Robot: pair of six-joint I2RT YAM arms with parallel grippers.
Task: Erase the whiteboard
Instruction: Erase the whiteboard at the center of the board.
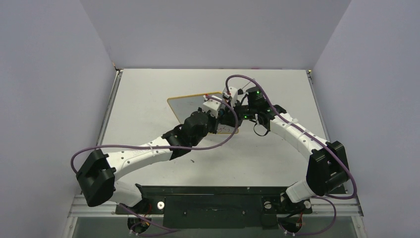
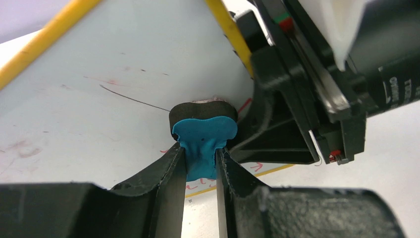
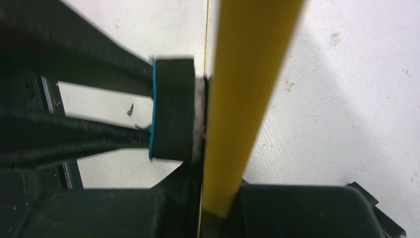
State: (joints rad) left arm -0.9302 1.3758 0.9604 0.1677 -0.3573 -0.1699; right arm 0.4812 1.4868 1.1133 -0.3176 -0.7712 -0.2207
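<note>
The whiteboard (image 1: 185, 105) stands tilted mid-table, white with a yellowish frame. In the left wrist view its face (image 2: 99, 64) carries faint smears, a thin dark line, and red marks (image 2: 257, 167) along the lower edge. My left gripper (image 2: 200, 154) is shut on the blue-and-black eraser (image 2: 204, 130), whose pad is pressed against the board. From the right wrist, the eraser (image 3: 171, 114) touches the board beside its frame (image 3: 247, 99). My right gripper (image 3: 223, 198) is shut on the board's edge, and it shows as a black body (image 2: 297, 99) at the board's right side.
The grey table (image 1: 148, 163) is walled on the left, back and right. A black rail (image 1: 213, 191) runs along the near edge between the arm bases. Purple cables (image 1: 148, 147) loop off both arms over the table.
</note>
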